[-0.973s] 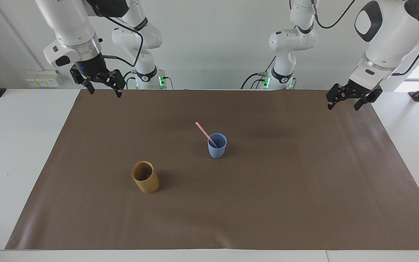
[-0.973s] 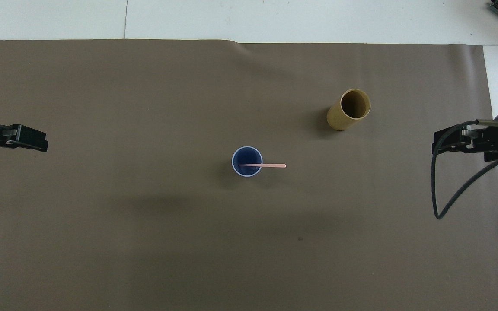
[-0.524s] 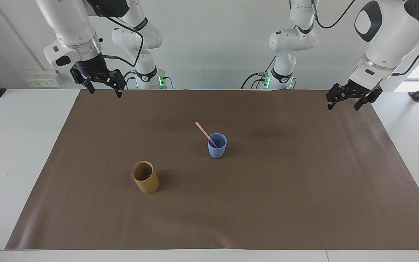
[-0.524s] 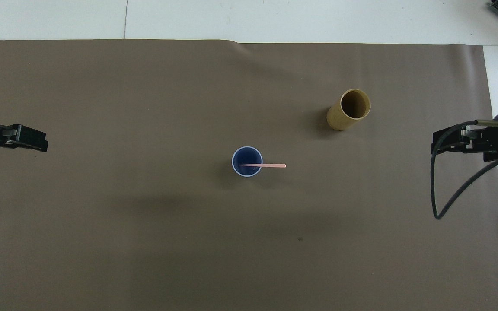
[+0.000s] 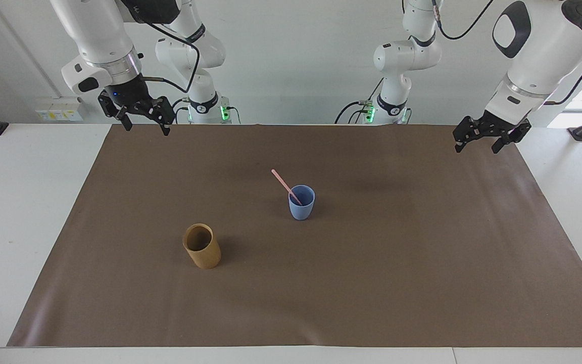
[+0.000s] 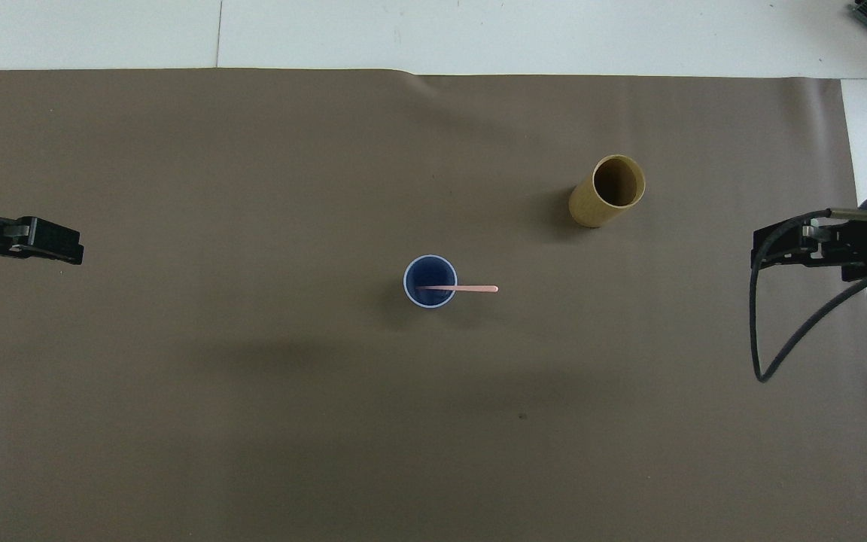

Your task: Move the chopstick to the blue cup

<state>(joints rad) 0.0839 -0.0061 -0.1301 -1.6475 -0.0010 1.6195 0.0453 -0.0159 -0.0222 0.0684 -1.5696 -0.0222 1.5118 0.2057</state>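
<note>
The light-blue cup (image 5: 301, 205) (image 6: 430, 281) stands upright near the middle of the brown mat. The pink chopstick (image 5: 283, 184) (image 6: 471, 288) stands in it, its lower end inside the cup. Its upper end leans out over the rim toward the right arm's end of the table. My right gripper (image 5: 145, 129) (image 6: 759, 252) hangs open and holds nothing, over the mat's edge at its own end. My left gripper (image 5: 477, 148) (image 6: 76, 252) hangs open and holds nothing over the mat's edge at the left arm's end. Both are well apart from the cup.
A taller tan cylindrical cup (image 5: 201, 246) (image 6: 608, 190) stands upright, farther from the robots than the blue cup and toward the right arm's end. A brown mat (image 5: 397, 283) covers most of the white table. A black cable (image 6: 772, 354) loops above the right gripper.
</note>
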